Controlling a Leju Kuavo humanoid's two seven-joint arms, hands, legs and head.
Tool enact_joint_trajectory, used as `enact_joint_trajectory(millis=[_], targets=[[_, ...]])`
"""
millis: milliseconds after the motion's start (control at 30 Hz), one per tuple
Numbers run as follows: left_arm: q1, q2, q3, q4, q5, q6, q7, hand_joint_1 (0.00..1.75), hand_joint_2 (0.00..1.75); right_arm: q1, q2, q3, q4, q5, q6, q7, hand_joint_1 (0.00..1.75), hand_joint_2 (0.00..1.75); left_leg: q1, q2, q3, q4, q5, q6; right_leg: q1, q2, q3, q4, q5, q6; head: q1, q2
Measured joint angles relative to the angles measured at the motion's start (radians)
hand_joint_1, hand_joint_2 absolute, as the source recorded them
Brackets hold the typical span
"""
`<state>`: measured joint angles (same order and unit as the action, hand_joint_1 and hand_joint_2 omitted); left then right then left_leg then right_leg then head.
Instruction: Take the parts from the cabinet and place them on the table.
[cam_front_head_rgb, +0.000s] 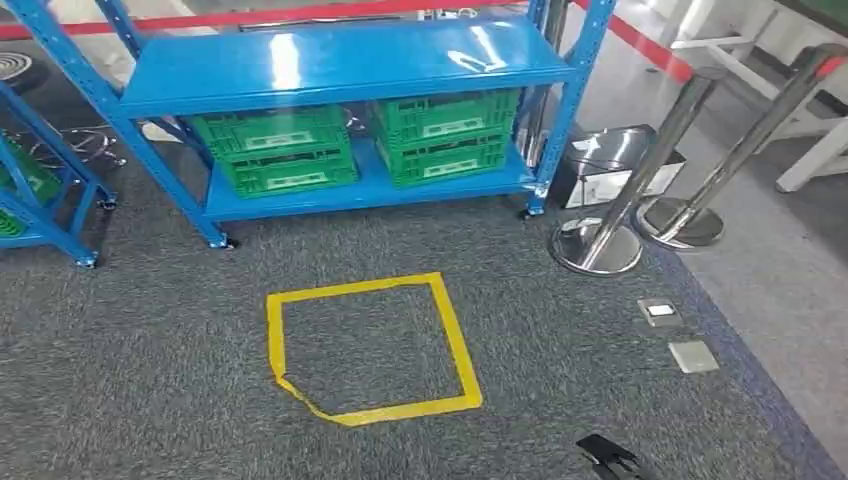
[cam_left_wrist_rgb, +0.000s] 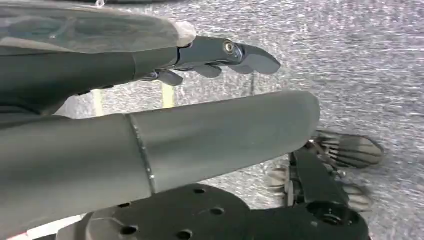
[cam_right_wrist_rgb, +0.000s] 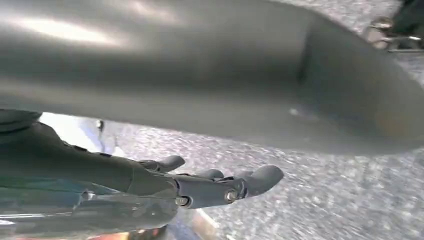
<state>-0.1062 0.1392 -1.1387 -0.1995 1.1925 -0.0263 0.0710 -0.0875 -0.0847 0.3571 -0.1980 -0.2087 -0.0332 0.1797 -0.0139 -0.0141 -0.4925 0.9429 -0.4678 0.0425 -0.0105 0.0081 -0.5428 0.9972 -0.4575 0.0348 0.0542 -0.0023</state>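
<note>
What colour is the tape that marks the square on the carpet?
Yellow. The square tape outline on the grey carpet shows best in the head view.

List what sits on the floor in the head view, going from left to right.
Small blue rack → large blue shelving unit with green crates → steel stanchion base → second stanchion base.

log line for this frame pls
phase: approaching blue rack | green crates on lower shelf | left robot hand empty | right robot hand empty
</note>
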Motion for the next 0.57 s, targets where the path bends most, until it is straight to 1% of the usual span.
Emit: enact_joint_trajectory(millis=[33, 67, 100, 133, 167, 300, 333, 433, 533, 567], targets=[[0.001, 0.001, 0.000, 0.000, -0.002, 0.006, 0.000, 0.00, 0.00, 0.000, 0.000, 0.000, 0.002, -0.001, 0.000, 0.003, 0.00, 0.00, -0.004, -0.001, 0.001, 0.001, -0.007, -0.007, 0.002, 0.002, 0.013, -0.014, -0.017, 0.000, 0.000, 0.000], [-0.006, 0.001, 0.000, 0.000, -0.004, 0.008, 0.000, 0.00, 0.00, -0.001, 0.000, 0.001, 0.002, -0.003, 0.001, 0.006, 0.00, 0.00, -0.005, -0.003, -0.001, 0.011, -0.011, -0.011, 0.003, 0.005, 0.015, -0.027, -0.013, -0.008, -0.002, 0.000], [-0.007, 0.001, 0.000, 0.000, -0.006, 0.010, 0.000, 0.00, 0.00, 0.000, 0.000, 0.001, 0.002, -0.004, 0.002, 0.006, 0.00, 0.00, -0.004, -0.003, -0.002, 0.010, -0.012, -0.012, 0.003, 0.006, 0.013, -0.027, -0.011, -0.013, -0.004, 0.000], [-0.008, 0.002, 0.000, 0.000, -0.006, 0.011, 0.000, 0.00, 0.00, -0.001, 0.000, 0.002, 0.002, -0.004, 0.003, 0.007, 0.00, 0.00, -0.007, -0.003, -0.002, 0.010, -0.010, 0.001, 0.004, 0.005, 0.014, -0.028, -0.011, -0.012, -0.009, 0.000], [-0.008, 0.002, 0.000, 0.000, -0.006, 0.012, 0.000, 0.00, 0.00, -0.001, 0.000, 0.002, 0.002, -0.004, 0.003, 0.008, 0.00, 0.00, -0.006, -0.003, -0.001, 0.008, -0.011, 0.000, 0.005, 0.005, 0.014, -0.028, -0.011, -0.012, -0.010, 0.000], [-0.007, 0.002, 0.000, 0.000, -0.006, 0.015, 0.000, 0.00, 0.00, 0.000, 0.000, 0.002, 0.002, -0.006, 0.003, 0.008, 0.00, 0.00, -0.006, -0.003, 0.002, 0.000, -0.011, -0.001, 0.008, 0.005, 0.013, -0.028, -0.016, -0.018, -0.015, 0.000], [-0.008, 0.002, 0.000, 0.000, -0.007, 0.017, 0.000, 0.00, 1.75, 0.000, 0.000, 0.002, 0.002, -0.006, 0.003, 0.009, 0.00, 0.00, -0.006, -0.003, 0.003, -0.002, -0.011, -0.001, 0.008, 0.005, 0.013, -0.028, -0.016, -0.020, -0.016, 0.000], [-0.008, 0.002, 0.000, 0.000, -0.009, 0.029, 0.007, 0.00, 1.75, 0.000, 0.000, 0.003, 0.002, -0.005, 0.003, 0.019, 0.00, 0.00, -0.006, -0.003, 0.004, -0.005, -0.010, -0.004, 0.008, 0.005, 0.013, -0.028, -0.018, -0.023, -0.021, 0.000], [-0.008, 0.002, 0.000, 0.000, -0.009, 0.041, 0.014, 0.00, 1.75, 0.000, 0.000, 0.005, 0.002, 0.000, 0.001, 0.027, 0.00, 0.00, -0.005, -0.003, 0.003, -0.007, -0.010, -0.012, 0.009, 0.005, 0.013, -0.028, -0.018, -0.026, -0.023, 0.000], [-0.008, 0.002, 0.000, 0.000, -0.009, 0.043, 0.014, 0.00, 1.75, 0.000, 0.000, 0.008, 0.002, 0.001, 0.001, 0.028, 0.00, 1.75, -0.004, -0.003, 0.003, -0.007, -0.010, -0.014, 0.010, 0.005, 0.013, -0.028, -0.018, -0.026, -0.023, 0.000]])
